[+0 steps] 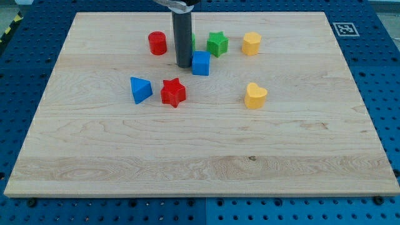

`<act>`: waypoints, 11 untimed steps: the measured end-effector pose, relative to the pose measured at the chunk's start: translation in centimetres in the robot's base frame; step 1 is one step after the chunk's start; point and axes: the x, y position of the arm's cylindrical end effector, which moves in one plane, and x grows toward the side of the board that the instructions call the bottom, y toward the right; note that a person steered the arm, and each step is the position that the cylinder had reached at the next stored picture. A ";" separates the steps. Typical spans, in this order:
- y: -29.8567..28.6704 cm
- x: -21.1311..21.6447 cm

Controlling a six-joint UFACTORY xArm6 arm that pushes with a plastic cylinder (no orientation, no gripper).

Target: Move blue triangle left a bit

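1. Our blue triangle [140,89] sits on the board's left-centre, just left of the red star [173,92].
2. My tip [184,65] stands upright, touching the blue cube [201,63], holding nothing.
3. The triangle lies toward the view's bottom-left of my tip; we judge we must reach its right side, where the star crowds in.

I'm running this in a robotics lab bench setup. The pale wooden worktop [200,156] sits on a blue perforated base plate [381,69] with a regular grid of mounting holes. A black-and-white fiducial marker [344,29] is fixed at the board's top right corner, and yellow-black hazard tape [9,28] shows at the view's top left.
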 end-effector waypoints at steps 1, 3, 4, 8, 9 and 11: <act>0.3 0.0; 0.8 0.0; 0.7 0.1; -7.3 7.2; -7.6 9.6; -4.8 10.6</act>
